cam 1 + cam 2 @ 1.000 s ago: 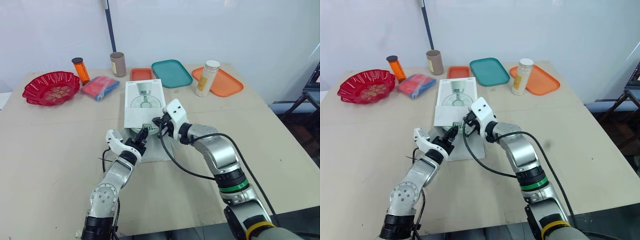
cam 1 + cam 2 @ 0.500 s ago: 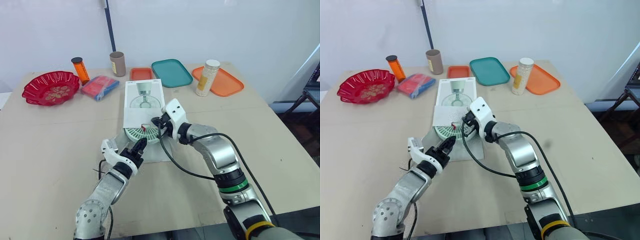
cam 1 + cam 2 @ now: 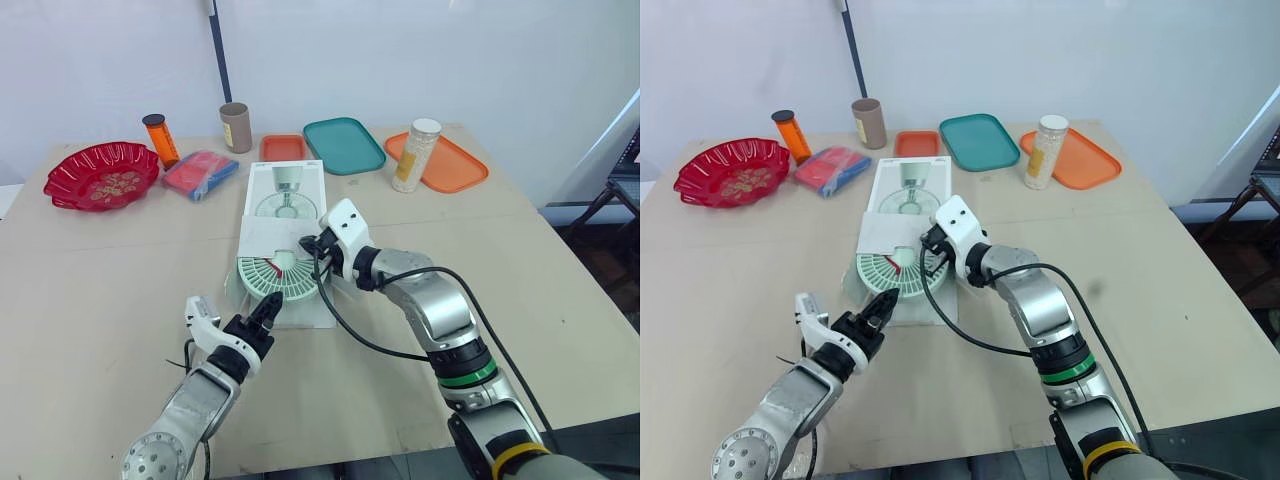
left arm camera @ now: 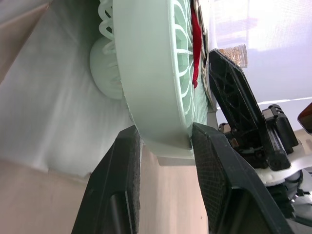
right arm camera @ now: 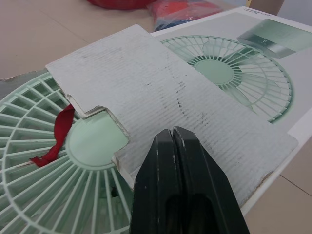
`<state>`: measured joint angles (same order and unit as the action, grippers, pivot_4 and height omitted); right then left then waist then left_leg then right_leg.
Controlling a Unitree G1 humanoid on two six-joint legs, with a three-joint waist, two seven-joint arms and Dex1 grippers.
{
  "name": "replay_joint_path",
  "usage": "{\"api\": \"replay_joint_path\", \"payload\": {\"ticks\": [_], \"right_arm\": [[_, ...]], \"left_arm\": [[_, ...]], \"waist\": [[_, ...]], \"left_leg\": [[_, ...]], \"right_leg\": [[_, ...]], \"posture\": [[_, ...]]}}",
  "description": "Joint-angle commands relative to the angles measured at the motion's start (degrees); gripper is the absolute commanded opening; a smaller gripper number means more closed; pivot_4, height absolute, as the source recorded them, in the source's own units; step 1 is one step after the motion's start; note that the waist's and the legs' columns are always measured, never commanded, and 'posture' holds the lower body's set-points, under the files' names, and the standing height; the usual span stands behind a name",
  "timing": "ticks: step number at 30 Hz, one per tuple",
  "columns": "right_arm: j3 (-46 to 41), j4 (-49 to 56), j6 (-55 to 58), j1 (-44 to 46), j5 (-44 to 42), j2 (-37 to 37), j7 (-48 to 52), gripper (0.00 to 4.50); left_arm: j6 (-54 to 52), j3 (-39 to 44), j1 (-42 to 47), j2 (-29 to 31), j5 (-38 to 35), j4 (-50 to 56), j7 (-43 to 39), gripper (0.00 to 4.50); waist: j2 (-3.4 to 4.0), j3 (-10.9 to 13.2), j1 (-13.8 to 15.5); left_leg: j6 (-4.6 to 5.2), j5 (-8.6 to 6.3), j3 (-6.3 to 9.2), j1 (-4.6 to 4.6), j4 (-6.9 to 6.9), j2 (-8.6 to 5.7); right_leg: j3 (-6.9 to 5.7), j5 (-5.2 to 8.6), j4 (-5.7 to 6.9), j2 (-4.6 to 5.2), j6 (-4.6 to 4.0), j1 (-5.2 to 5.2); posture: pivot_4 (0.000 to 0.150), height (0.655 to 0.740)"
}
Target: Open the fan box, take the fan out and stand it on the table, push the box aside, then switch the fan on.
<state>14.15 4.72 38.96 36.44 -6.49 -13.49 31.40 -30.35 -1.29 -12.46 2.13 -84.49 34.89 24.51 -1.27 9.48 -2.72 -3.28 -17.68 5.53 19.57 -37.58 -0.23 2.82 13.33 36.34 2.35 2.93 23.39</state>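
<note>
left eye view: the left arm reaches low over the table (image 3: 100,290), its forearm slanting toward the far right, and the left gripper (image 3: 268,312) meets the near rim of the fan (image 3: 275,278). the fan lies flat, grille up, about half out of the near end of the fan box (image 3: 288,190), which lies flat in the middle of the table. the right arm bends in from the right with its elbow out. the right gripper (image 3: 308,243) is at the open flap (image 3: 270,235) that covers the fan's far part. a pale sheet (image 3: 315,312) lies under the fan.

left wrist view: this view makes the grip plain where the head views leave it unclear. the two black fingers (image 4: 119,190) straddle the fan's rim, one on each face, clamped on it. a red ribbon (image 4: 196,44) lies on the grille, and the other arm's black finger stands just beyond it.

right wrist view: the right fingers (image 5: 156,195) are pressed together with no gap, their tips over the flap's near edge. whether they touch the cardboard i cannot tell. the fan picture printed on the box shows beyond the flap.
</note>
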Motion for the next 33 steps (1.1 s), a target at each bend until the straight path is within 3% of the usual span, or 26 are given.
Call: {"api": "replay_joint_path", "payload": {"ticks": [1,7,9,16,26,33], "right_arm": [[0.66,-0.62,1.11,-1.11,0.6,-1.05,0.19,0.0],[0.85,-0.96,0.93,-0.83,0.56,-1.18,0.6,0.0],[0.84,-1.16,0.82,-0.75,0.59,-1.14,0.74,0.0],[0.81,-1.72,0.17,-0.71,0.66,-1.29,1.1,0.0],[0.99,-2.09,-0.49,-0.74,0.55,-1.39,1.32,0.0],[1.26,-2.51,-1.34,-0.68,0.7,-1.56,1.46,0.0]], "left_arm": [[0.67,1.09,-2.6,1.06,-0.57,1.69,1.36,1.16],[1.86,1.58,-3.66,2.03,-0.37,3.09,0.31,1.16],[2.04,1.44,-3.83,2.17,-0.03,3.34,0.36,2.16],[3.16,2.58,-4.24,2.92,-0.61,4.92,1.28,4.46],[4.44,6.57,-5.54,7.83,-9.15,7.06,-1.32,4.46],[4.82,4.46,0.58,6.85,-8.87,1.9,-1.89,4.46]], "waist": [[0.03,0.02,0.01],[0.07,0.04,0.01],[0.07,0.04,0.01],[0.2,0.13,0.01],[0.2,0.14,0.09],[0.2,0.15,0.16]], "left_leg": [[0.0,0.0,0.0,0.0,0.0,0.0],[0.0,0.0,0.0,0.0,0.01,0.0],[0.0,0.0,-0.01,0.0,0.01,0.0],[0.0,0.0,0.0,0.0,0.01,0.0],[0.0,0.0,0.02,0.01,0.01,0.0],[-0.02,0.01,0.04,0.02,0.01,0.0]], "right_leg": [[0.0,0.0,0.0,0.0,0.0,0.0],[0.0,0.05,-0.01,-0.01,0.07,0.0],[-0.01,0.05,-0.01,0.0,0.06,0.0],[-0.01,0.05,-0.01,-0.01,0.07,0.0],[-0.05,0.07,-0.01,0.02,0.11,-0.01],[-0.08,-0.02,-0.03,0.02,0.02,-0.02]], "posture": [[0.15,0.74],[0.15,0.74],[0.15,0.74],[0.15,0.74],[0.15,0.74],[0.15,0.74]]}}
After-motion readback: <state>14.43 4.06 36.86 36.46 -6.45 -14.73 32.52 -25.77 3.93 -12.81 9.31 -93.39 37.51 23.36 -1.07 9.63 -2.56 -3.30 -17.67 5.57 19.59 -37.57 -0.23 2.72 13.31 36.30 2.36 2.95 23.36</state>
